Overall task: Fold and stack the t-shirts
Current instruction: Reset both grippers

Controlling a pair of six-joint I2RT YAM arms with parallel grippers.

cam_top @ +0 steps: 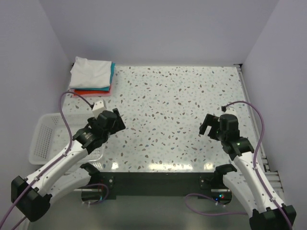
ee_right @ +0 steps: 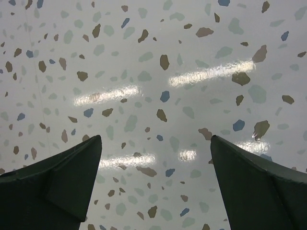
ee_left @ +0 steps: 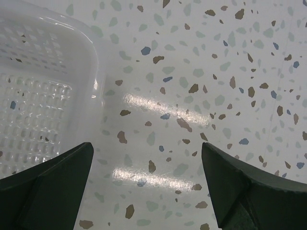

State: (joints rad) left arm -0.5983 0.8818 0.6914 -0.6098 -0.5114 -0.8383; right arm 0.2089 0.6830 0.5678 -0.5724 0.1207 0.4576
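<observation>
The t-shirts (cam_top: 91, 76) lay folded in one stack at the table's (cam_top: 182, 96) far left corner, white on top, teal, red-orange and pink beneath. The task appeared complete. The left gripper (cam_top: 111, 120) and right gripper (cam_top: 209, 125) stood wide open, holding nothing. Only the overhead view showed the stack. The left wrist view showed the basket (ee_left: 43, 96) corner.

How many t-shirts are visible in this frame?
4, piled together at the far left corner: white t-shirt on top, teal t-shirt under it, red-orange t-shirt under that, pink t-shirt at the bottom. Others could hide inside.
</observation>
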